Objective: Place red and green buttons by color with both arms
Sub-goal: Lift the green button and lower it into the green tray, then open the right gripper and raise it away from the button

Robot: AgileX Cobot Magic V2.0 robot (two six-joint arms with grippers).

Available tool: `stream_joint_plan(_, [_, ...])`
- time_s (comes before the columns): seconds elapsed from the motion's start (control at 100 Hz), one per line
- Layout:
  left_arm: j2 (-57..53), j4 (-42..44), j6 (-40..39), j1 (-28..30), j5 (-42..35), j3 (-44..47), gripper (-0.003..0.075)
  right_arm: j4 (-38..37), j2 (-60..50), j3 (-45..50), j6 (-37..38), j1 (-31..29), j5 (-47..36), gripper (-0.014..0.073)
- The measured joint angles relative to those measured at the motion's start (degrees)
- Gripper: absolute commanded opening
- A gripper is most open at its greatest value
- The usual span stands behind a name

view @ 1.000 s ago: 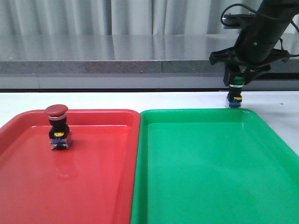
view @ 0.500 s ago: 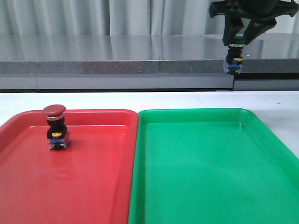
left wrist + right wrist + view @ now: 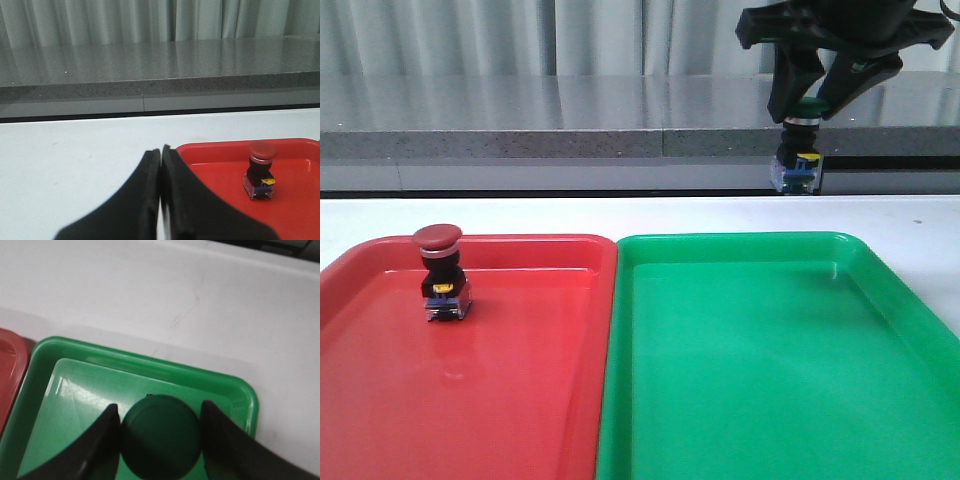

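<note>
The red button (image 3: 442, 272) stands upright in the red tray (image 3: 520, 400), near its far left; it also shows in the left wrist view (image 3: 260, 170). My right gripper (image 3: 810, 100) is shut on the green button (image 3: 798, 150) by its cap and holds it high above the far edge of the green tray (image 3: 770, 380). In the right wrist view the dark green cap (image 3: 161, 436) sits between the two fingers, against the inside of the green tray. My left gripper (image 3: 161, 152) is shut and empty, left of the red tray (image 3: 220, 170), out of the front view.
The two trays lie side by side on a white table (image 3: 620, 212). A grey stone ledge (image 3: 570, 125) and curtains run along the back. White table surface lies behind and to the right of the green tray (image 3: 175, 300).
My right gripper has lifted the green button off the table behind the green tray and carried it up and slightly left. The red button has not moved.
</note>
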Motion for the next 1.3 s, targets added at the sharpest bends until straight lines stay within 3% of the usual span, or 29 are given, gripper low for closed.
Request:
stream_joint_plan(0.46, [0.0, 0.0, 0.0, 0.0, 0.0, 0.0, -0.0019, 0.6, -1.8, 14.9, 3.1, 3.2, -11.3, 0.0257])
stream_joint_plan(1.1, [0.0, 0.0, 0.0, 0.0, 0.0, 0.0, -0.0019, 1.6, 4.2, 15.5, 3.4, 3.2, -17.1, 0.0261])
stream_joint_plan(1.17, [0.0, 0.0, 0.0, 0.0, 0.0, 0.0, -0.0019, 1.6, 4.3, 15.5, 3.4, 3.2, -17.4, 0.0295])
stream_joint_plan(1.3, [0.0, 0.0, 0.0, 0.0, 0.0, 0.0, -0.0019, 1.9, 4.5, 15.5, 3.4, 3.2, -17.4, 0.0482])
